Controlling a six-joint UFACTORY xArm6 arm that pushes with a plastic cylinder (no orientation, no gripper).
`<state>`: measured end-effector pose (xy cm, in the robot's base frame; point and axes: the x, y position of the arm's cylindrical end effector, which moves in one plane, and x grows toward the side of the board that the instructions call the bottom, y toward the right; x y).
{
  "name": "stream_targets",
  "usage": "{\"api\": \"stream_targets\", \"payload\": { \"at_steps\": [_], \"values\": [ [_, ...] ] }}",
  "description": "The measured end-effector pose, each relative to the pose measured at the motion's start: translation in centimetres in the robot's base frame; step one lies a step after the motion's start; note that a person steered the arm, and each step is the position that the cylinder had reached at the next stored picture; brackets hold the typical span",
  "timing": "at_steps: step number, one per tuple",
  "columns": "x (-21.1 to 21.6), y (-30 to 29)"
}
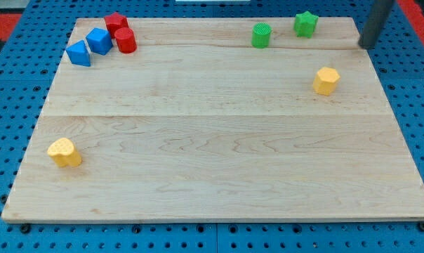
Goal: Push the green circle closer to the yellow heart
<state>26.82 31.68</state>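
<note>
The green circle (261, 35) stands near the view's top, right of centre. The yellow heart (64, 152) lies far off at the view's lower left. My tip (367, 46) is at the view's top right edge of the board, well to the right of the green circle, with the green star (305, 24) between them. It touches no block.
A yellow hexagon (326, 80) sits at the right, below the green star. At the top left are a red star-like block (115, 23), a red cylinder (126, 41), a blue cube (99, 41) and a blue triangle-like block (78, 53). The wooden board (219, 140) lies on blue pegboard.
</note>
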Motion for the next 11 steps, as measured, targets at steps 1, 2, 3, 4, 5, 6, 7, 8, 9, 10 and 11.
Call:
{"api": "stream_targets", "payload": {
  "at_steps": [1, 2, 3, 4, 5, 6, 7, 8, 9, 10, 11],
  "values": [
    [-2.0, 2.7],
    [-4.4, -1.2],
    [-6.5, -6.2],
    [-6.9, -13.1],
    [-1.6, -24.4],
    [3.4, -32.4],
    [5.6, -35.3],
    [1.3, -35.2],
    [3.1, -39.0],
    [13.4, -41.4],
    [21.4, -45.8]
  ]
}}
